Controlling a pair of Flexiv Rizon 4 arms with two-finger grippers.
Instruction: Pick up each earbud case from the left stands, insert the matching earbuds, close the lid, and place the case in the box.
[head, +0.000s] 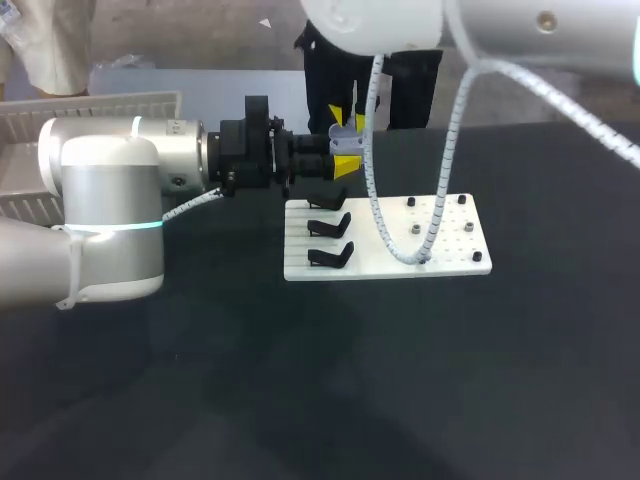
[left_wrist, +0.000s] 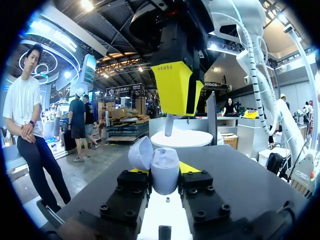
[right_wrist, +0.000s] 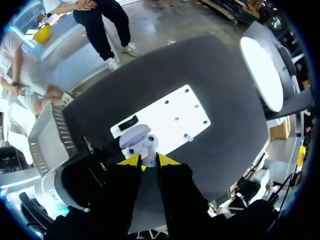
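My left gripper (head: 340, 163) is shut on an open lavender earbud case (left_wrist: 164, 170), holding it by its sides above the far left corner of the white board (head: 385, 237). The lid (left_wrist: 141, 152) hangs open to one side. My right gripper (right_wrist: 148, 161) hangs straight above the case, shut on a small white earbud (right_wrist: 148, 156). In the left wrist view the earbud's stem (left_wrist: 169, 125) points down a little above the case's opening, below the right gripper (left_wrist: 173, 107). Three black stands (head: 330, 227) on the board's left half are bare.
Small pegs (head: 441, 228) dot the right half of the board. A light slatted box (head: 90, 112) sits at the table's back left, behind my left arm. Dark tabletop (head: 330, 380) stretches in front of the board.
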